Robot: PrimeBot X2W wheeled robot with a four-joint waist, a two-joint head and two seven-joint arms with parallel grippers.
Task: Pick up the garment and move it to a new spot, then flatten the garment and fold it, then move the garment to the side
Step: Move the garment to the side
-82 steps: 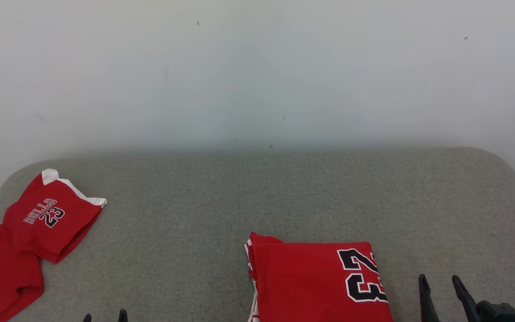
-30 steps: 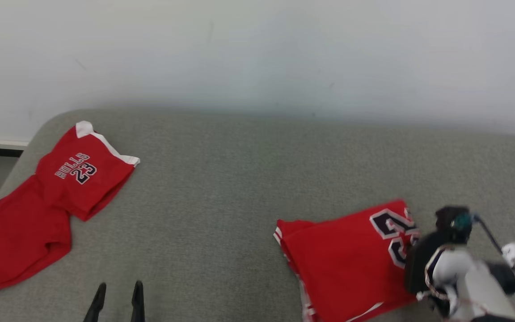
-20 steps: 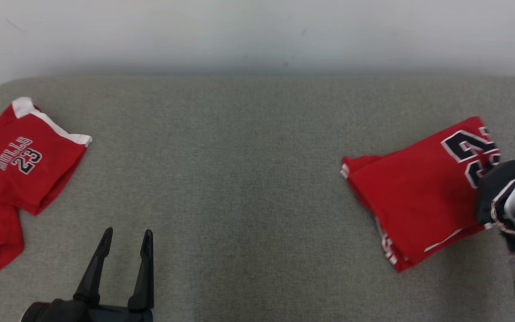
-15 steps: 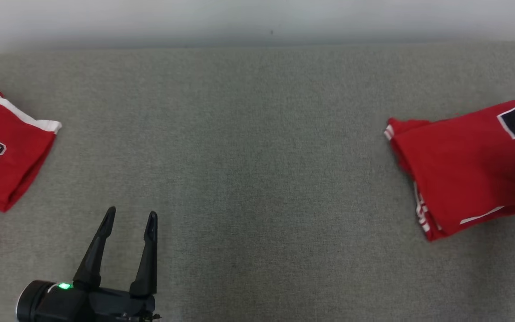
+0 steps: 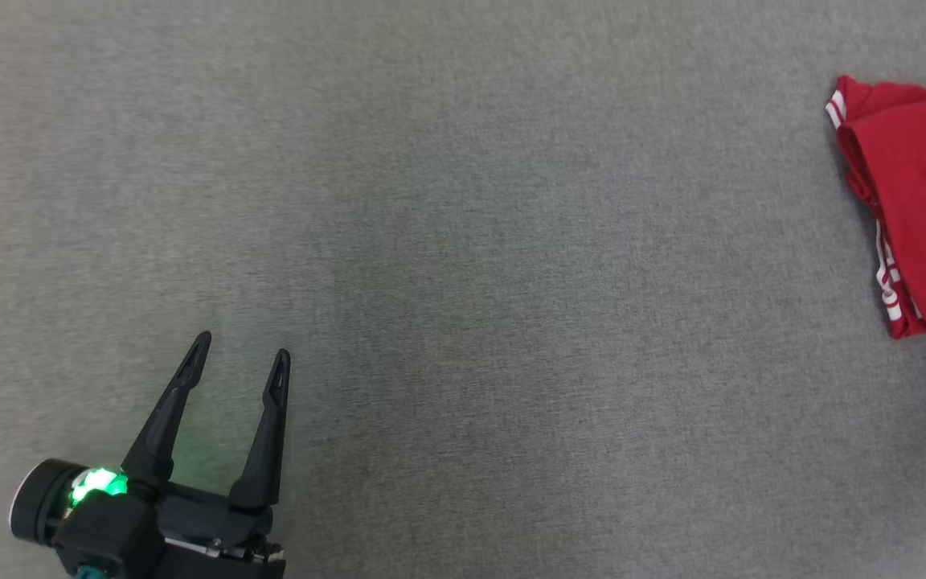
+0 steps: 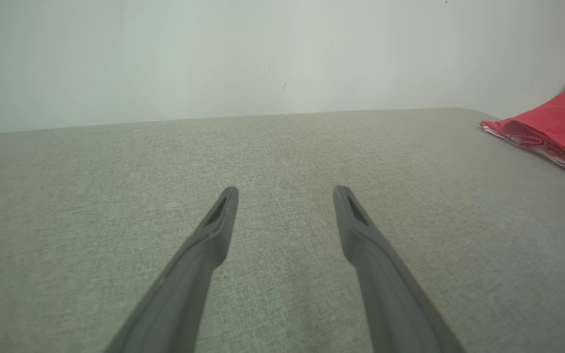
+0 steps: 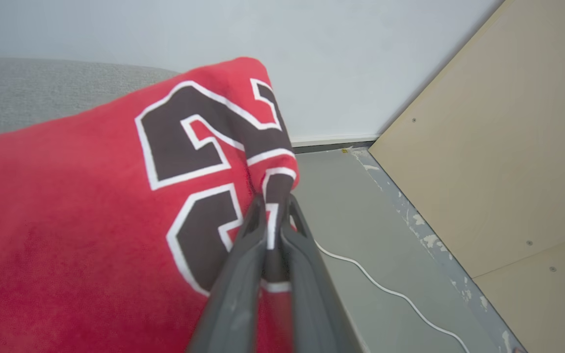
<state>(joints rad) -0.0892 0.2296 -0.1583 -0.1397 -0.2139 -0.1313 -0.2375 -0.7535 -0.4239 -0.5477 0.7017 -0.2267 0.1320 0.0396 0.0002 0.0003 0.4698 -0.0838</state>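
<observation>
- Rightward across the grey cushion (image 5: 463, 241) is where the folded red garment (image 5: 913, 201) has gone since the earlier frames. Our head camera has also tipped down. The garment now lies at the head view's right edge.
- Our right gripper (image 7: 275, 198) is clenched on the garment's corner, pinching the cloth beside the dark numerals (image 7: 199, 147).
- Our left gripper (image 5: 243, 346) hovers released, fingers spread, with a green light (image 5: 97, 482) glowing at its wrist. It is well apart from the garment, with bare cushion stretching between them.
- Beyond the held corner we see grey floor (image 7: 351, 206), a white cable (image 7: 385, 289) snaking across it, and a pale wooden panel (image 7: 483, 147) at the right.
- White wall (image 6: 214, 49) stands behind the cushion.
</observation>
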